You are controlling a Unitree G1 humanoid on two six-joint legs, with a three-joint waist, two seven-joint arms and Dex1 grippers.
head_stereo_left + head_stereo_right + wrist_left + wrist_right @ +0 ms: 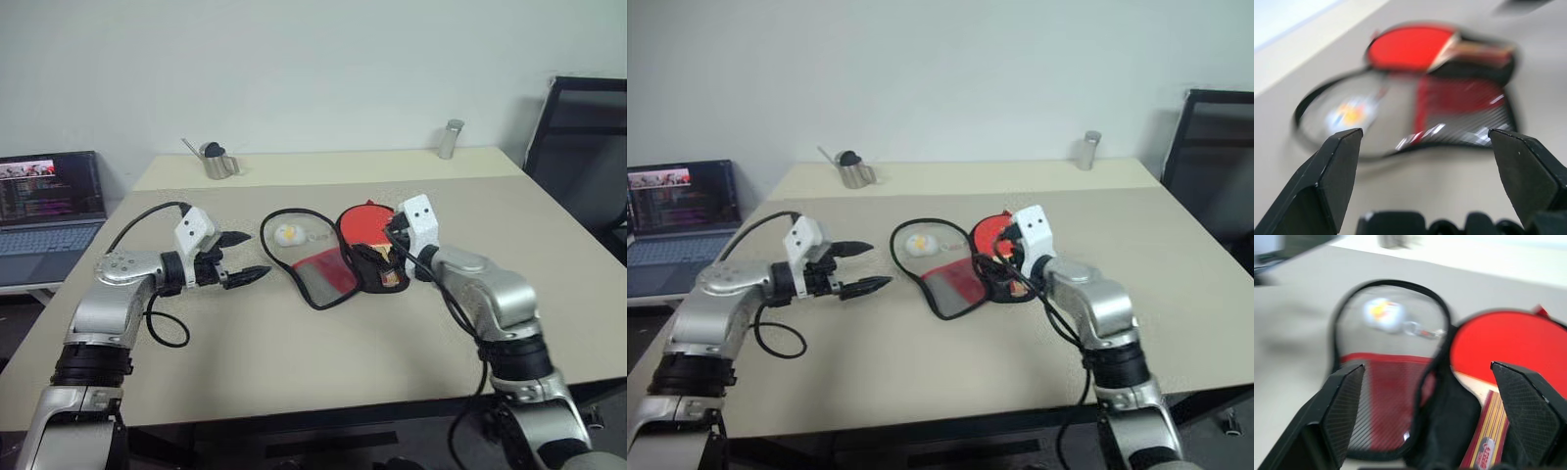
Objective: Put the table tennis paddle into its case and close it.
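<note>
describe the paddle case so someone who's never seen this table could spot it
On the beige table, between the left gripper and the right gripper, lies the case, opened flat. One half is clear with a red and grey mesh pocket, the other black, rimmed by a black zipper. The paddle in the black half is plain red with a wooden handle.

Silver arms, black cables, white wrist boxes, black pointed left claw (238,258) fingers

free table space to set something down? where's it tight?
Bare: the table's near edge in front of the case, and its right side beyond the right gripper. Crowded: mid-table, where case, paddle and both grippers meet; left gripper hovers open beside it.
</note>
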